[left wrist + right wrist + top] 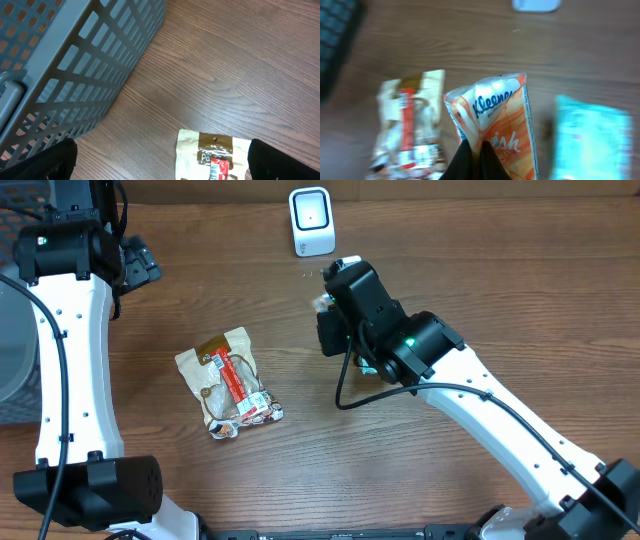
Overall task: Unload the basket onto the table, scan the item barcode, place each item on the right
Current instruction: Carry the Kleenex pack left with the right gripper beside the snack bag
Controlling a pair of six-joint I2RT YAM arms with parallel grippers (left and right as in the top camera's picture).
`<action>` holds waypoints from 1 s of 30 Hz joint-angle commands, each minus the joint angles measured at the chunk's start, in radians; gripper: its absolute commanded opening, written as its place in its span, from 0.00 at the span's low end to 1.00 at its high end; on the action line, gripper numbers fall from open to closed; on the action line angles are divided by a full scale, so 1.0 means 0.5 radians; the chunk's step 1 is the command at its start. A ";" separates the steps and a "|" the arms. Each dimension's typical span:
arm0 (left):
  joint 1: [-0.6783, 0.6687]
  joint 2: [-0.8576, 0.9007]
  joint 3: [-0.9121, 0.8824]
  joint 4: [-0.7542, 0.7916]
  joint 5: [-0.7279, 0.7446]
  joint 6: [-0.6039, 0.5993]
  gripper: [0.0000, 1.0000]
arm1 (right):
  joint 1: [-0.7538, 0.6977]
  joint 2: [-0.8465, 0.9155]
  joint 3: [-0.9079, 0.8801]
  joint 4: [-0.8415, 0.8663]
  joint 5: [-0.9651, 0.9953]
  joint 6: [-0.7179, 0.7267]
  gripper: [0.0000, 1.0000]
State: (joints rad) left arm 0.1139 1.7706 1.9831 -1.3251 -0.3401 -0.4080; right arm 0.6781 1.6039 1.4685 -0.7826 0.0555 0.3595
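Kleenex pack [495,115] is clenched at its lower edge by the right gripper [474,157], with the scanner [536,4] at one o'clock. No barcode shows, so the pack likely needs turning toward it.

Overhead, the scanner sits near, at twelve o'clock of that gripper.

Left wrist view: the left gripper [162,157] is spread wide and empty above a snack pouch [212,155].

"Kleenex" on orange tissue pack [496,114]
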 commanded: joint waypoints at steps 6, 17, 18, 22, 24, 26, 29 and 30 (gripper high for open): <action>0.003 -0.051 0.040 -0.007 0.002 0.024 1.00 | -0.098 0.304 0.035 0.050 -0.764 0.224 0.04; 0.003 -0.051 0.040 -0.007 0.001 0.024 1.00 | -0.211 0.653 0.035 0.237 -1.305 0.104 0.04; 0.003 -0.051 0.040 -0.007 0.002 0.024 1.00 | -0.211 0.679 0.035 0.264 -1.305 0.103 0.04; 0.003 -0.051 0.040 -0.007 0.002 0.024 1.00 | -0.211 0.757 0.035 0.320 -1.305 0.113 0.04; 0.003 -0.051 0.040 -0.007 0.002 0.024 1.00 | -0.211 0.815 0.035 0.343 -1.328 0.147 0.04; 0.003 -0.051 0.040 -0.007 0.002 0.024 1.00 | -0.211 0.871 0.035 0.382 -1.392 0.157 0.04; 0.003 -0.051 0.040 -0.007 0.002 0.024 1.00 | -0.211 0.951 0.035 0.478 -1.537 0.156 0.04; 0.003 -0.051 0.040 -0.007 0.002 0.024 1.00 | -0.211 0.971 0.035 0.500 -1.555 0.157 0.04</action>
State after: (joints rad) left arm 0.1139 1.7706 1.9831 -1.3251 -0.3401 -0.4076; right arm 0.5751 2.0502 1.4689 -0.5602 -0.6334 0.4351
